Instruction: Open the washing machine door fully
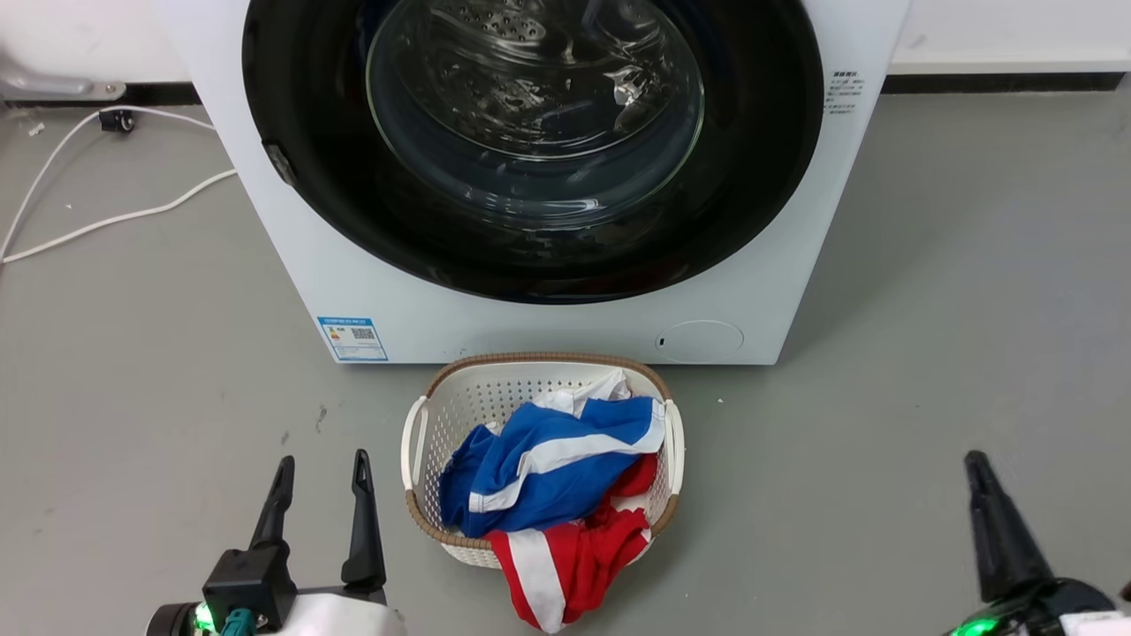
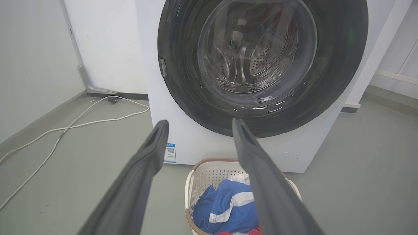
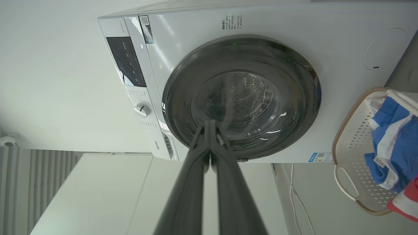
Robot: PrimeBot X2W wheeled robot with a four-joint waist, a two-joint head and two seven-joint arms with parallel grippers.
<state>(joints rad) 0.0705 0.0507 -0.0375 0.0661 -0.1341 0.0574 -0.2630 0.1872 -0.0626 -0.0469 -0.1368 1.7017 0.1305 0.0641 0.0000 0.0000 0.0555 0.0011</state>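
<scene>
Door status: the washing machine door (image 1: pixel 535 132) is shut, lying flush in the front of the washing machine (image 1: pixel 548 331). Nothing is in contact with it.

Left gripper (image 1: pixel 322 459): fingers spread, empty, well short of the machine front. Right gripper (image 3: pixel 209 124): fingers pressed together on nothing, also well short of the machine.

Risks as I judge them:
- The small grey fitting (image 1: pixel 281 163) on the door rim could be a hinge or a catch, and I cannot tell which. Pulling on the hinge side would strain the arm and move nothing.
- The rim is glossy, so a shallow pinch may slip off.
- The laundry basket (image 1: pixel 415 442) stands just in front of the machine, below the door. A low reach could shove it or snag the clothes (image 1: pixel 548 459).
- The white cable (image 1: pixel 132 212) lies on the floor beside the machine and is a wheel hazard if I reposition.
</scene>
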